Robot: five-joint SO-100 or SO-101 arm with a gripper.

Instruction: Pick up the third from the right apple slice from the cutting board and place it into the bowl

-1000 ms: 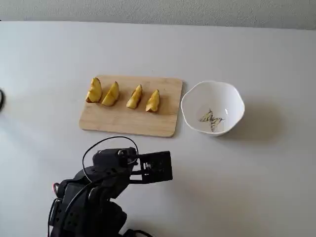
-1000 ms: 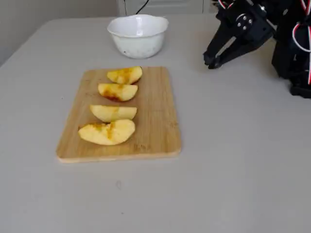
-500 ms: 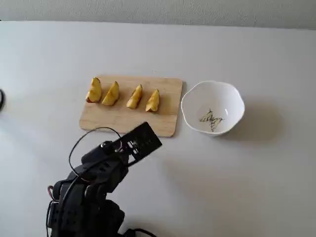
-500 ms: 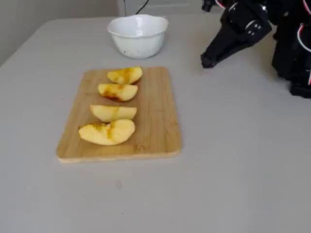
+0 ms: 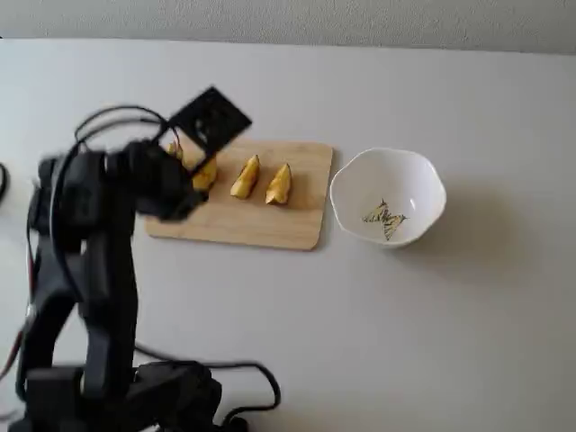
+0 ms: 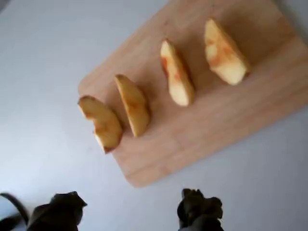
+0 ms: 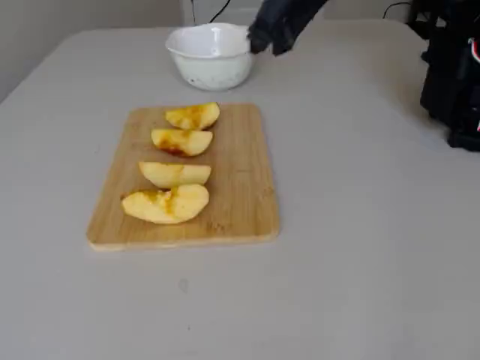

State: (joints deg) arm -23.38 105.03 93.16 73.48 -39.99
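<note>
1. In a fixed view, the cutting board (image 5: pixel 261 216) is taken as the landmark, lying flat on the pale bench (image 5: pixel 432 342). The bowl (image 5: pixel 388 195) is seen just beside the board's right edge, upright, with a dark butterfly drawing on its inside bottom. The black arm (image 5: pixel 90 261) is raised over the board's left end and hides the slices there. Two apple wedges are shown clear of it near the board's far edge; of the wedge next to them on the left, only a small part is seen beside the arm. The pincer cannot be made out in this view.

2. In the wrist view, four wedges are seen in a row on the board. The apple slice (image 6: pixel 133 104), third from the right in this view, lies just beside the leftmost wedge (image 6: pixel 102 122) and apart from the other two. The pincer (image 6: pixel 127 211) is shown released, its two dark fingertips (image 6: pixel 198 208) held well apart above the bench, off the board's near corner, with nothing between them.

3. In another fixed view, the board is seen lengthwise, with the four wedges in a line down it and the bowl beyond its far end. The apple slice (image 7: pixel 175 174) is the second wedge from the near end. The pincer (image 7: pixel 268 37) appears as a dark blur in front of the bowl's right rim; its state cannot be told here.
</note>
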